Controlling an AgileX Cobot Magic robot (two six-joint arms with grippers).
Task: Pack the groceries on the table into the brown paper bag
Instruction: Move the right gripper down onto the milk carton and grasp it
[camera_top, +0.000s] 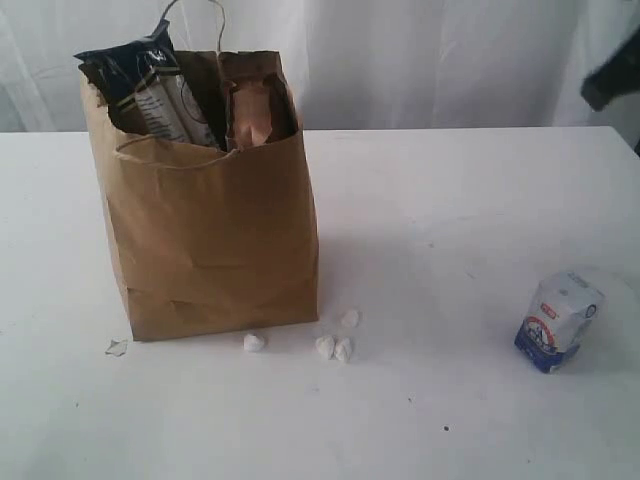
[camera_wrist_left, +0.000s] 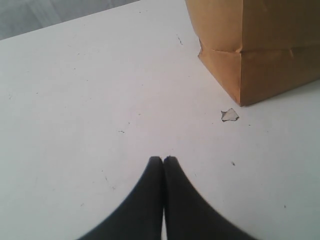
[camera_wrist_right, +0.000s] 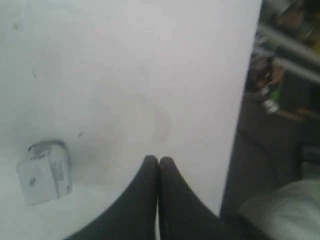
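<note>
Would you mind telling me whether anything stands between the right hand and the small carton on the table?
Nothing visible does: only bare table lies between the shut right hand and the small white-blue carton.

We find the bag (camera_top: 210, 240) standing on the left part of the table (camera_top: 430, 200), a packet (camera_top: 150, 90) and a pouch (camera_top: 255, 110) inside it, packet leftmost. Crumbs (camera_top: 325, 346) lie just before its front right corner. The carton (camera_top: 560, 320) sits well apart, far right.
</note>
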